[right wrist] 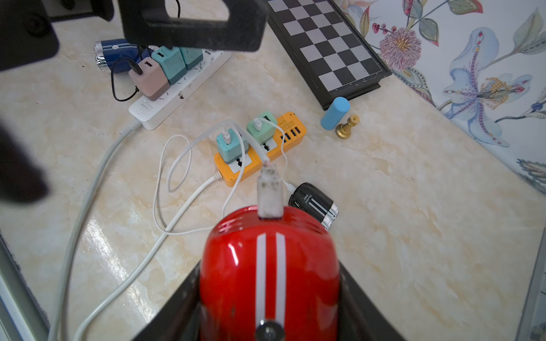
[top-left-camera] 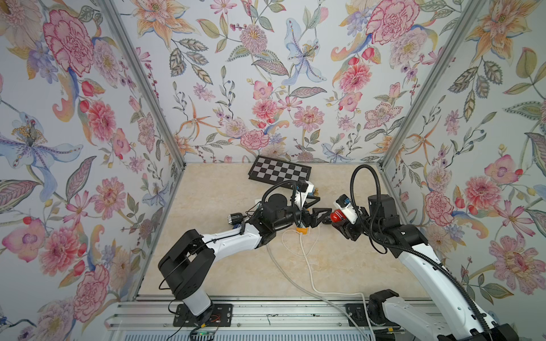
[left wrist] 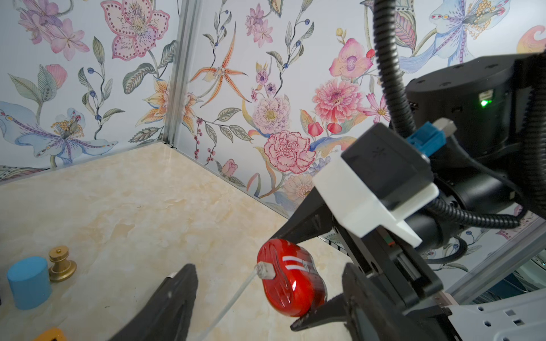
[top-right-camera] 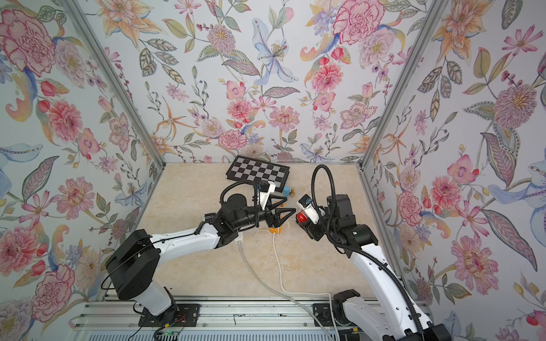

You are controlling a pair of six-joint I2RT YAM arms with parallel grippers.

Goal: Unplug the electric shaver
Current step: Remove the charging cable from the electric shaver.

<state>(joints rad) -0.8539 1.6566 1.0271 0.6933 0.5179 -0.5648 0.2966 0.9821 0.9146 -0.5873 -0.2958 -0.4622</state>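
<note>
Your left tool point(top-left-camera: 325, 205) hung with its jaws apart on either side of the white cable point(left wrist: 233, 298), gripping nothing. The plug point(right wrist: 269, 192) still sat in the red shaver point(right wrist: 269, 265), which your right tool point(top-left-camera: 336, 220) clamped over the bench point(top-left-camera: 235, 265). The hold looked done; seizing the plug and pulling it out remained.
</note>
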